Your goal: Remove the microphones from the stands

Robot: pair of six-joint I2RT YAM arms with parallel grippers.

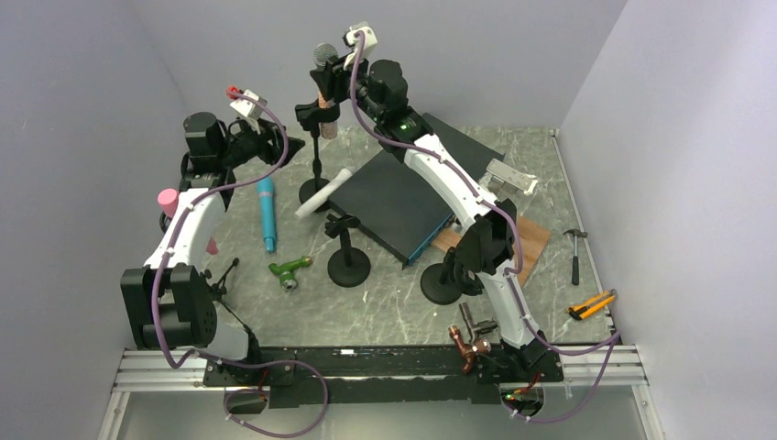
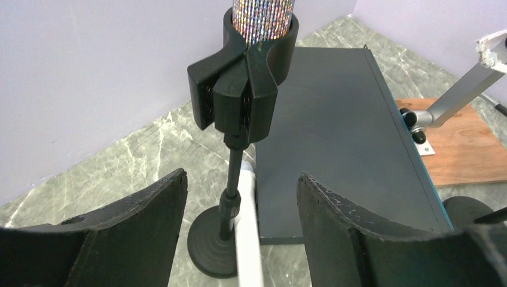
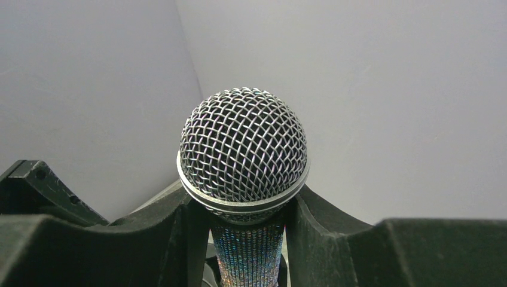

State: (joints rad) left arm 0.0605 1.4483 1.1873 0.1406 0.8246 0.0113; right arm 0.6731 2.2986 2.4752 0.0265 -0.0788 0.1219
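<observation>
The microphone (image 1: 323, 57), grey mesh head over a glittery body, stands upright in the black clip (image 1: 316, 115) of the stand (image 1: 315, 191) at the back of the table. My right gripper (image 1: 341, 69) is shut on the microphone just under the head; in the right wrist view the head (image 3: 244, 149) rests above both fingers and the body (image 3: 248, 251) is pinched between them. My left gripper (image 1: 275, 142) hangs open to the left of the stand, apart from it. From its wrist view the clip (image 2: 242, 89) still holds the microphone body (image 2: 263, 15).
A black box (image 1: 403, 197) lies right of the stand. A white microphone (image 1: 323, 192) leans by the stand base, a teal one (image 1: 267, 213) lies left. Two short stands (image 1: 348, 266) (image 1: 444, 280) sit nearer. Hammer (image 1: 574, 252) and cutter (image 1: 591, 304) lie far right.
</observation>
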